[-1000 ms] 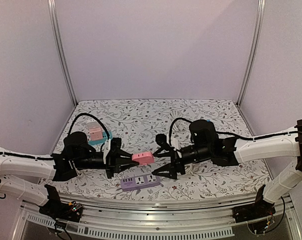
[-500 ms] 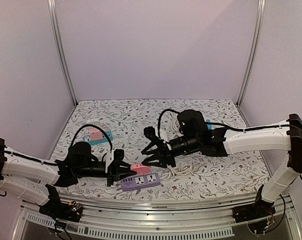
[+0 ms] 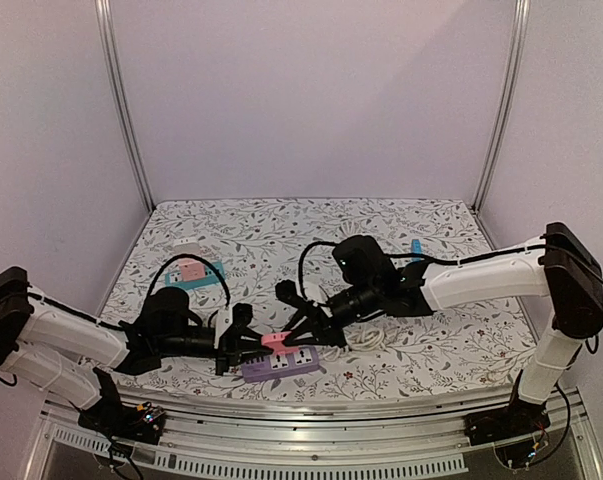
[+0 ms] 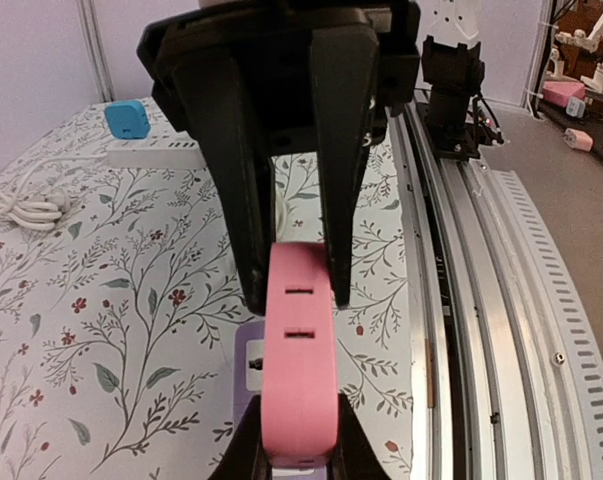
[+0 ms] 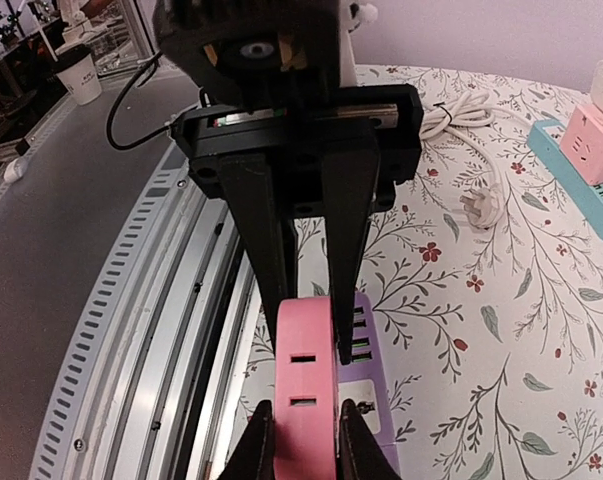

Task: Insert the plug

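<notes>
The pink plug is a rounded oblong block. It sits low in the centre of the top view, directly over the purple power strip; whether they touch cannot be told. The left gripper pinches 1 end between its fingers, and the right gripper pinches the other. Both wrist views show 2 short dark slots on the plug's face, just visible from above. The left wrist view alone takes in a blue adapter at upper left. The right wrist view instead takes in a pink-and-teal strip at upper right.
</notes>
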`<state>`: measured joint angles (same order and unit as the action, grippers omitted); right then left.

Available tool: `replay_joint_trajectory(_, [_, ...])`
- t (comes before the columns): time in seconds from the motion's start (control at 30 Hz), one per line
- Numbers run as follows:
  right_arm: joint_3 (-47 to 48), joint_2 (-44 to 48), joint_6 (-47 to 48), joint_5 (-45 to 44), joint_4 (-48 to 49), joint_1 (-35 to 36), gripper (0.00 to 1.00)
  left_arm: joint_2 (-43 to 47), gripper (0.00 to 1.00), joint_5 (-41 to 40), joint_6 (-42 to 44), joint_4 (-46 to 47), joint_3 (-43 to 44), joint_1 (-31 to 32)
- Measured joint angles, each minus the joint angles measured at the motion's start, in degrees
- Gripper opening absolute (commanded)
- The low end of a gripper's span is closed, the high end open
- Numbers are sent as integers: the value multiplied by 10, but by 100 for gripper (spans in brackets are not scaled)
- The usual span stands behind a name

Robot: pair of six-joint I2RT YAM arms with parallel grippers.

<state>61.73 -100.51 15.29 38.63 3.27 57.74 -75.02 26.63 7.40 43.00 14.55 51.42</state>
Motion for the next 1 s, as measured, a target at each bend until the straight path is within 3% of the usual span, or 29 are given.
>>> replay_joint_trajectory(0.5, [35,-40,67,-6,-49,1,18,-25,0,24,25,-8,-4,-19])
replay_joint_trajectory(0.8, [45,-55,75,-12,-58,3,3,-32,0,25,23,-7,-10,-21])
replay_joint_trajectory(1.0, [46,-58,79,-23,-63,8,0,-42,0,27,23,-1,-12,-21])
